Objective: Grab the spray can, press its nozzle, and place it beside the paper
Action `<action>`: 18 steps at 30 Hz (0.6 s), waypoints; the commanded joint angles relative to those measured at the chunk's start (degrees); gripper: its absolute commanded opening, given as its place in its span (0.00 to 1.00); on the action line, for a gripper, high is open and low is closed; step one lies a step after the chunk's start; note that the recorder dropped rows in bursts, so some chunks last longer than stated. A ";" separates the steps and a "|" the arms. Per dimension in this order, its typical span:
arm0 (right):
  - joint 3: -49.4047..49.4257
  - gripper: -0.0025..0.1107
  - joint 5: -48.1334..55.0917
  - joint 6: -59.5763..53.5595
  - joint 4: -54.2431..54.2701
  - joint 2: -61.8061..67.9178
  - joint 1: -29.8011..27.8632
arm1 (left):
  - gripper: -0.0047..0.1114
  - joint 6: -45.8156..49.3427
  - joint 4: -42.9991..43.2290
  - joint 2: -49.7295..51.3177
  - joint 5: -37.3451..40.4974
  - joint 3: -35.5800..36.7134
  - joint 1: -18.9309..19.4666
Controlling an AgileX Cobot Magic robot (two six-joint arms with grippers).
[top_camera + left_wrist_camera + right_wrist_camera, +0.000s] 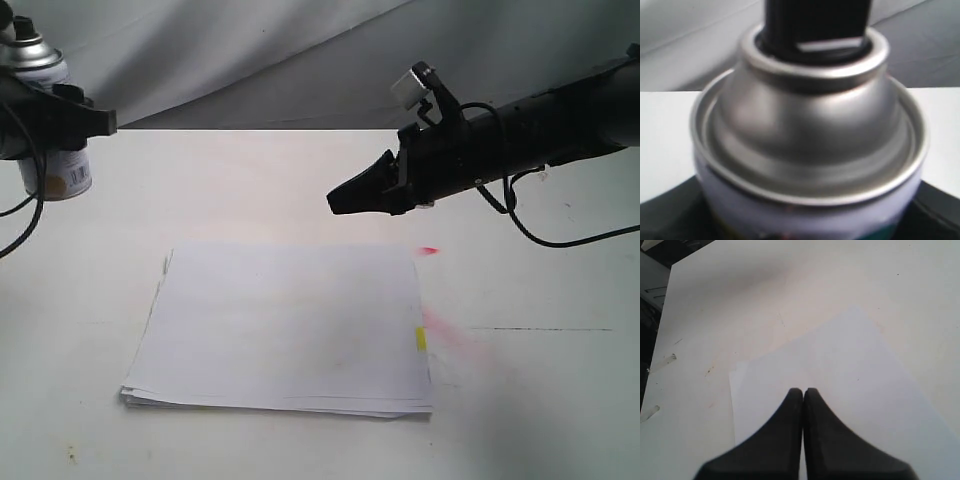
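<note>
1. White table: left gripper clamps the spray can upright, paper well off to its side.
2. Right gripper, fingers pressed together, empty, hovers above the paper.
3. Risk (red stain nearby): an off-centre push on the nozzle could tip the can.

Silver spray can with black nozzle and pale label showing an orange dot, white paper with yellow tab, white table with pink-red smear, black right gripper, plain grey cloth backdrop.
</note>
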 commanded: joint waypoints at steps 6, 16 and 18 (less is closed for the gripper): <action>-0.35 0.02 0.25 -0.04 0.22 -0.63 -0.08 | 0.04 -7.28 1.07 -0.57 6.24 -7.59 0.01; -0.35 0.02 6.61 -0.26 -0.46 -1.92 -0.08 | 0.04 0.71 1.07 -0.57 2.21 -10.77 0.01; -0.24 0.02 7.81 -0.26 -0.83 -3.65 -0.08 | 0.04 1.69 1.07 -0.87 1.38 -10.77 0.01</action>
